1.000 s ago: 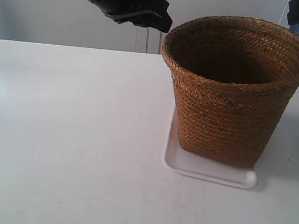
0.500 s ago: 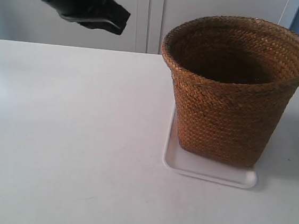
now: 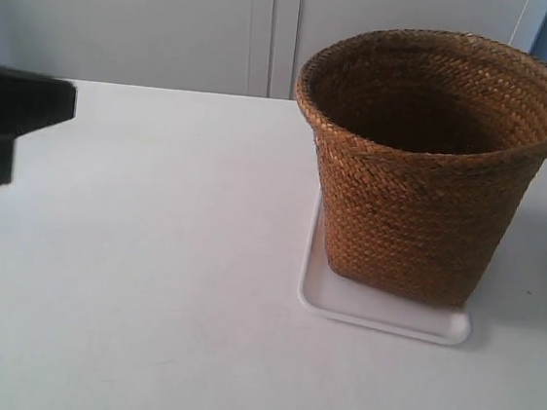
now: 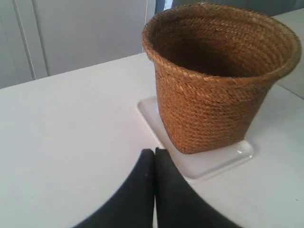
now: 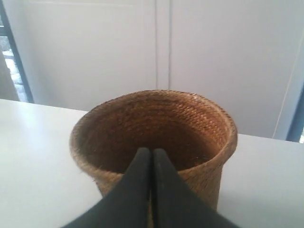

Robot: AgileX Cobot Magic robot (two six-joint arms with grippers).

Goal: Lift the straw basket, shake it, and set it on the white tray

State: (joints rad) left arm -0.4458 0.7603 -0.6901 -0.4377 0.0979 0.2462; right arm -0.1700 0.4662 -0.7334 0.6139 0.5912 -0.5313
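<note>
On the tabletop point(image 3: 146, 299), items listed by descending size; all positions are given relative to the straw basket.

Status: judged to be at the closing step. The basket is set down and neither arm grips it. The next move appears to call only for keeping both arms clear of the rim so the basket is not nudged off its seat. A fresh grasp would have to take the rim or wall.

1. Tabletop. White and matt, extending on every side of the basket.
2. Straw basket point(image 3: 423, 182). Brown weave with a round flared rim, upright, its base resting on item 3. Contents: none seen. The inside is dark, and the floor is out of sight in the right wrist view.
3. White tray point(image 3: 379, 314). Shallow and glossy, lying directly under the basket. Contents: the basket alone, which covers most of it. A strip of rim shows along two sides.
4. Arm at the exterior view's left point(image 3: 8, 123). A dark, blurred block, well apart from the basket.
5. Left pincer point(image 4: 154, 156). Fingers pressed together, holding nothing. Beside the basket, not touching it.
6. Right pincer point(image 5: 152, 154). Fingers pressed together, holding nothing. Facing the basket's mouth from outside the rim, with no contact evident.
</note>
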